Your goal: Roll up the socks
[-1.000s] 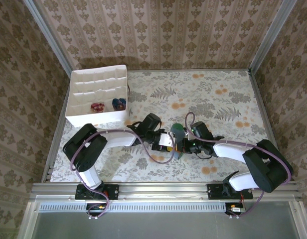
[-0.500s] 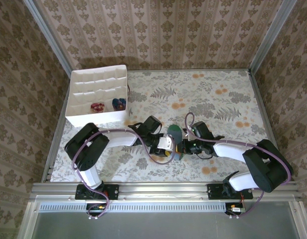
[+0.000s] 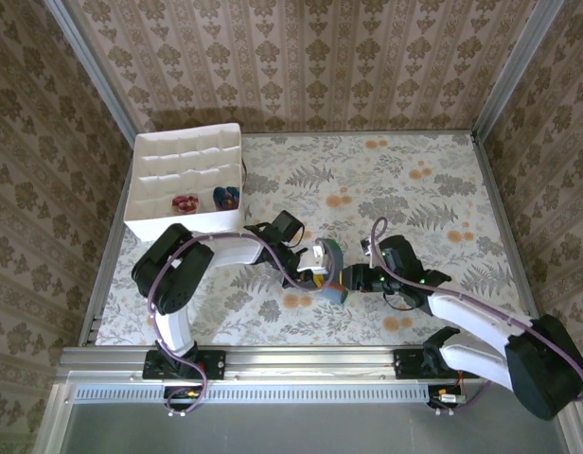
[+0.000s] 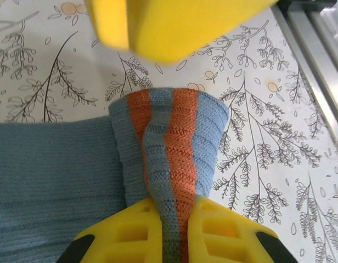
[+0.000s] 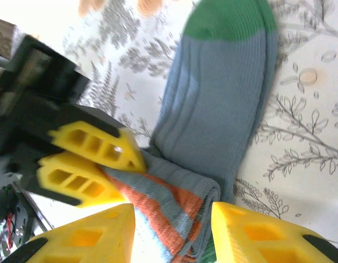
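A grey-blue sock [image 5: 218, 98] with a green toe [image 5: 229, 19] lies on the floral table, its orange-striped cuff [image 4: 169, 131] folded back over the body. My left gripper [image 4: 172, 205] is shut on that cuff, pinching the fold between its yellow fingers. My right gripper [image 5: 172, 211] is open, its jaws standing either side of the folded cuff without pressing it. In the top view the sock [image 3: 333, 284] sits between the left gripper [image 3: 318, 272] and the right gripper [image 3: 352, 280], near the table's front middle.
A white partitioned box [image 3: 168, 225] stands at the back left, holding a rolled reddish sock [image 3: 185, 202] and a rolled bluish one [image 3: 225, 197]. An aluminium rail [image 3: 310, 357] runs along the near edge. Patterned walls enclose the table.
My left gripper has shut on the cuff. My right gripper has opened and let go, and it has risen a little. The sock's green toe no longer stands up.
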{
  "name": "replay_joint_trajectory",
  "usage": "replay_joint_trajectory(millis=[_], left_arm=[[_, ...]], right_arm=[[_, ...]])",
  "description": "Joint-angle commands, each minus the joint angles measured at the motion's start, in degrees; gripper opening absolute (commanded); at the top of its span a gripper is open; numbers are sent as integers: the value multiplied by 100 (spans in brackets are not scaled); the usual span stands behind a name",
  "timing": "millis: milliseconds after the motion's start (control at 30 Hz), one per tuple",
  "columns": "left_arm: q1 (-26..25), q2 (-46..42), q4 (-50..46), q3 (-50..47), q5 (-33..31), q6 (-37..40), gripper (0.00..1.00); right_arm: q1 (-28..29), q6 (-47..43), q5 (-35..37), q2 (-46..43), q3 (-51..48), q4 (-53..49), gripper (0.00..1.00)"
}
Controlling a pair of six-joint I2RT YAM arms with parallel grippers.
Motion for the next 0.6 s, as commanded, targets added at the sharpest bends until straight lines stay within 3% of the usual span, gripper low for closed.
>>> replay_joint_trajectory(millis=[0,267,567], left_arm=[[118,266,-316,41,449,-371,0],[144,518,-190,65,611,-542,0],[191,560,-95,39,547,-739,0]], right_arm=[[20,-229,132,-187,-128,147,41],[198,-1098,-271,700,171,832,48],[414,-1192,-792,1787,413,1094,49]])
